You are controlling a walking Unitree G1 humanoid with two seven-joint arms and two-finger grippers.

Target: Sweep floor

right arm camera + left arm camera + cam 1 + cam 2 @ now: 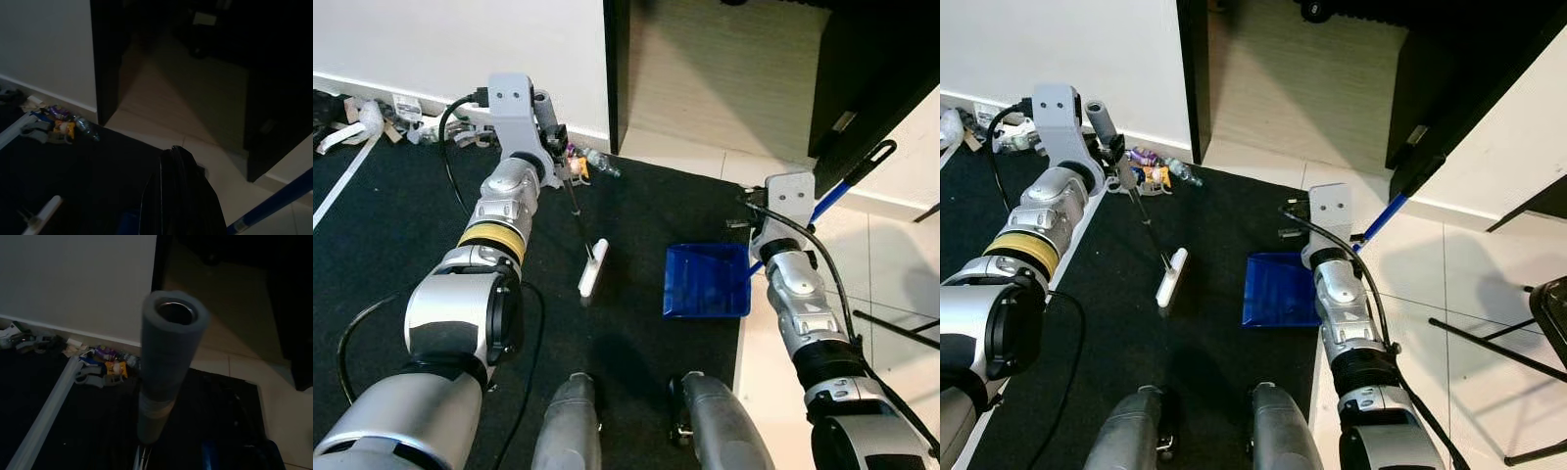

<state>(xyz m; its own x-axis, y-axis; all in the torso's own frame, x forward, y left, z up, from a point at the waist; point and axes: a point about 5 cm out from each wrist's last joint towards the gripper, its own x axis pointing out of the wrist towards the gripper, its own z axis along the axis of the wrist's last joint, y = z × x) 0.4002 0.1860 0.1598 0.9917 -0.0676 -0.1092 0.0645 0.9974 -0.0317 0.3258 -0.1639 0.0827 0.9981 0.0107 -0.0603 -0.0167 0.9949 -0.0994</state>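
Dark carpet holds an empty blue dustpan (707, 281) (both grippers' states: cannot tell).

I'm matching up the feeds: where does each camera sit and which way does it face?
Eye views: on the head, looking down at the black mat, both arms, the broom and blue dustpan.
Left wrist: along the broom's grey handle toward wall-side litter.
Right wrist: over the right gripper toward the dark doorway; it shares that litter.

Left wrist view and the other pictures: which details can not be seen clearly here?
- Left end effector: fingers hidden behind the wrist in the head views.
- Broom handle: blocks the fingers in the left wrist view.
- Right end effector: covered by its mount.
- Litter pile: items too small to name.
- Dustpan: contents unclear in the wrist views.
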